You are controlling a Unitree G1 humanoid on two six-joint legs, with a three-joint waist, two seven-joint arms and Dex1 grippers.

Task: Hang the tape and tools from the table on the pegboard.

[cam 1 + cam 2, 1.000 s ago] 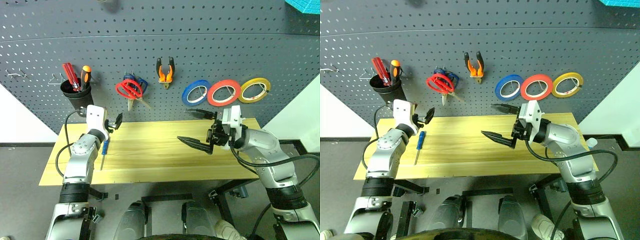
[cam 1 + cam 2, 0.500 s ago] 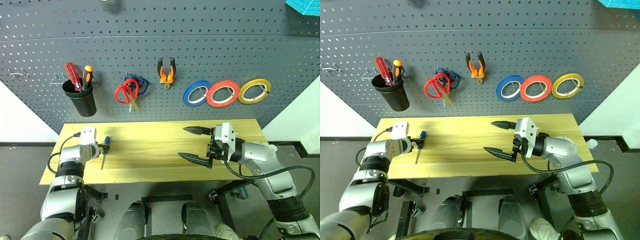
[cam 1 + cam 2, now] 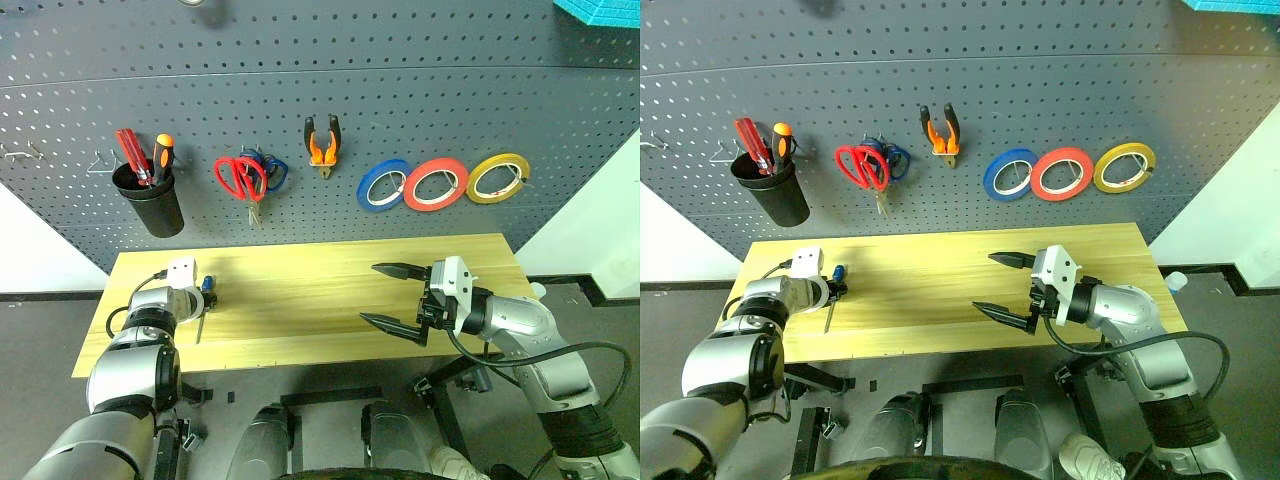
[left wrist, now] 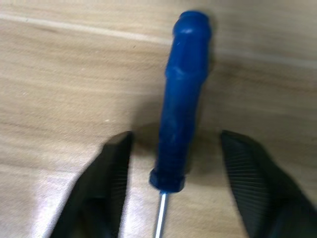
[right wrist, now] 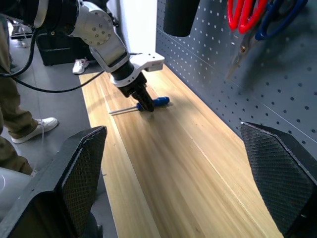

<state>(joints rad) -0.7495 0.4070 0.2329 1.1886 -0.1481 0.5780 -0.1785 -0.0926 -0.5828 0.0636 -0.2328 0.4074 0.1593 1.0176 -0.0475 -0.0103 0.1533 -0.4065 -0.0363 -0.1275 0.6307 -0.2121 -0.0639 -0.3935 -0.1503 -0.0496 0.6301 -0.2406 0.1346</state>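
Observation:
The blue-handled screwdriver (image 4: 183, 94) lies on the light wooden table (image 3: 300, 300) near its left end. My left gripper (image 3: 206, 296) is down at it, open, one finger (image 4: 111, 183) on each side of the handle with a gap on both sides. Over the table's right half my right gripper (image 3: 369, 293) hovers wide open and empty. On the dark pegboard (image 3: 400, 80) hang the red-handled scissors (image 3: 240, 177), the orange-and-black pliers (image 3: 320, 143) and the red-orange tape (image 3: 436, 184).
A black cup (image 3: 150, 200) with a red and an orange screwdriver hangs at the board's left, beside bare hooks (image 3: 20, 152). Blue scissors (image 3: 272, 172) hang behind the red ones. Blue (image 3: 382, 186) and yellow (image 3: 497, 177) rings flank the tape. A person's shoe (image 5: 29, 129) stands beside the table.
My left arm has dropped from above the table to the screwdriver, and its fingers now straddle the blue handle. The right gripper has sunk a little, still wide open.

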